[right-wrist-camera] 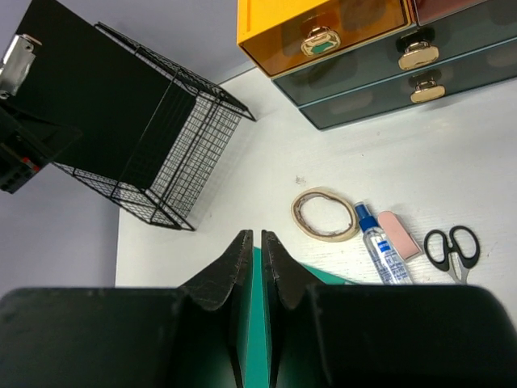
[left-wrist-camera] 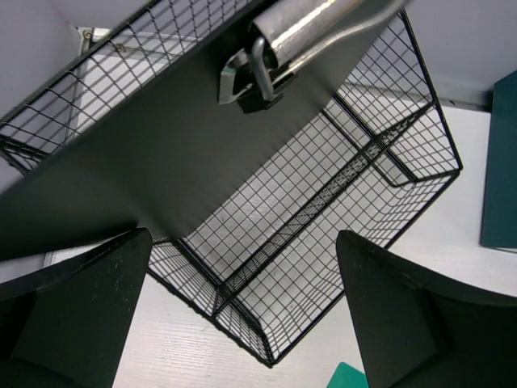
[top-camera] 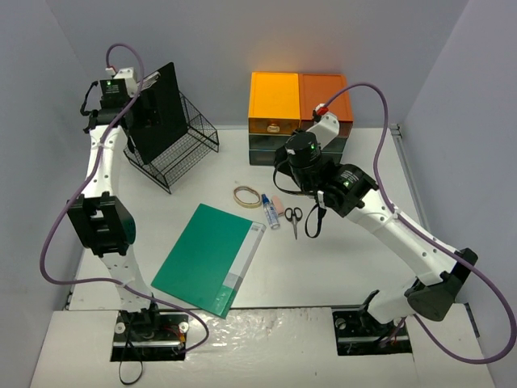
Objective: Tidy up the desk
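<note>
The white desk [top-camera: 339,267] carries a green folder [top-camera: 206,259] lying flat at the front left. A black clipboard [top-camera: 161,105] with a metal clip stands leaning in the black wire rack [top-camera: 190,149] at the back left. My left gripper [top-camera: 133,113] is raised beside the clipboard. In the left wrist view it [left-wrist-camera: 242,238] is open and empty above the rack [left-wrist-camera: 323,202], with the clipboard [left-wrist-camera: 161,137] just ahead. My right gripper [top-camera: 317,230] hovers mid-desk. In the right wrist view it [right-wrist-camera: 257,236] is shut and empty over the folder's far edge [right-wrist-camera: 257,323].
A tape ring [top-camera: 237,194], a small blue-capped bottle [top-camera: 270,212], a pink eraser [top-camera: 275,202] and scissors [top-camera: 292,217] lie mid-desk. Orange and dark drawers [top-camera: 295,97] stand at the back wall. The right wrist view shows the ring [right-wrist-camera: 327,238], bottle [right-wrist-camera: 381,249] and scissors [right-wrist-camera: 450,246].
</note>
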Robot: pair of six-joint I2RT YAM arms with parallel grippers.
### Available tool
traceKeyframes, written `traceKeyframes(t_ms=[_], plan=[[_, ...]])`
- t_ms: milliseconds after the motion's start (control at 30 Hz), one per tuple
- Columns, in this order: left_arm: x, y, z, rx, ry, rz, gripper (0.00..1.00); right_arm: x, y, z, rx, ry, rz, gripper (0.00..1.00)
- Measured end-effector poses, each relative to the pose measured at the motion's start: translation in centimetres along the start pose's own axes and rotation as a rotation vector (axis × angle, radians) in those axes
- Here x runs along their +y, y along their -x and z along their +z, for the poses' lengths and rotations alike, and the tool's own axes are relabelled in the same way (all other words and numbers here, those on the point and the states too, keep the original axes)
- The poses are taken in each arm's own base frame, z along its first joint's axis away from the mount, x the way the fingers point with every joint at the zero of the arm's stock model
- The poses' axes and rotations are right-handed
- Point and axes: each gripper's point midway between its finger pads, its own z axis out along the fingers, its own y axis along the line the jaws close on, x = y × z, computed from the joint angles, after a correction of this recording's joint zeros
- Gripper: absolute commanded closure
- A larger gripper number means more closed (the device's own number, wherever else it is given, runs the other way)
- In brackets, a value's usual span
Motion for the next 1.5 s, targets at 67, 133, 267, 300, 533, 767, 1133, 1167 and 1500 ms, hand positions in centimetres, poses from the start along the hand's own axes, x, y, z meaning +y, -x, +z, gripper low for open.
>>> traceKeyframes(t_ms=[67,133,267,300,533,767,1133,1167,1500], plan=[[0.6,0.6,-0.2,-0.016,0.011,-0.01,0.03,-0.1,-0.4,0.4,0.011,-0.005,-0.008,0.93],[0.7,1.2,-0.5,-0.03,0.012,-0.011,0.03,-0.2,-0.8,0.8,0.023,-0.009,-0.015,0.93],[0.6,2.1,-0.8,-0.055,0.01,-0.01,0.03,-0.3,-1.8,1.5,0.046,-0.016,-0.034,0.92],[0.6,2.1,-0.8,-0.056,0.009,-0.01,0.03,-0.3,-2.0,1.7,0.052,-0.018,-0.038,0.92],[0.8,2.1,-0.8,-0.058,0.012,-0.016,0.03,-0.9,-3.2,2.3,0.084,-0.03,-0.057,0.92],[0.2,2.2,-1.1,-0.058,-0.015,-0.041,0.03,-1.8,-4.8,2.7,0.122,-0.044,-0.073,0.89],[-13.2,-7.1,-16.9,-0.007,-0.264,0.097,0.03,-8.1,-12.3,1.6,0.269,-0.14,-0.029,0.67],[-14.2,-8.6,-18.9,-0.001,-0.303,0.113,0.03,-8.7,-13.2,1.1,0.282,-0.147,-0.024,0.61],[-9.0,-18.9,-25.0,0.17,-0.164,0.072,0.03,-9.0,-22.3,-3.9,0.447,-0.06,0.078,0.19]])
